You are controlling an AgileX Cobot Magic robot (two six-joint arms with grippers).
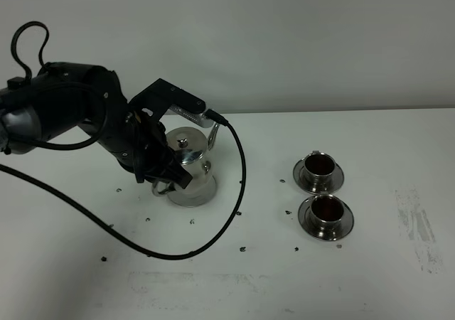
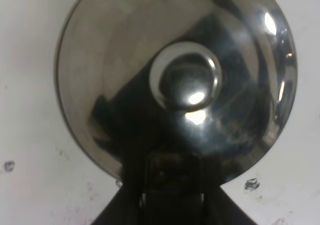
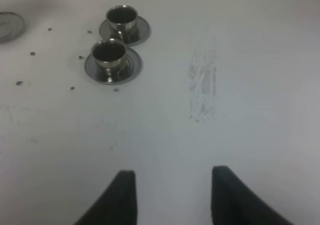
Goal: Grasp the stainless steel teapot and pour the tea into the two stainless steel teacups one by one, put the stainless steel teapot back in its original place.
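The stainless steel teapot (image 1: 190, 156) is in my left gripper (image 1: 165, 175), which is shut on its handle side. It is directly over a round steel saucer (image 1: 193, 195), the original place; I cannot tell whether it touches it. The left wrist view looks down on the lid's knob (image 2: 186, 82), with the dark left gripper (image 2: 172, 205) at the rim. The two stainless steel teacups (image 1: 319, 165) (image 1: 326, 209) stand on their saucers to the right, both holding reddish-brown tea (image 1: 320, 163). My right gripper (image 3: 172, 172) hovers open over bare table, the teacups (image 3: 108, 53) (image 3: 121, 16) ahead of it.
A black cable (image 1: 231, 206) loops across the table from the left arm. Dark specks (image 1: 243, 249) lie scattered around the teapot and cups. A grey smudge (image 1: 416, 227) marks the table at the right. A saucer (image 3: 7, 26) shows bare at the right wrist view's edge.
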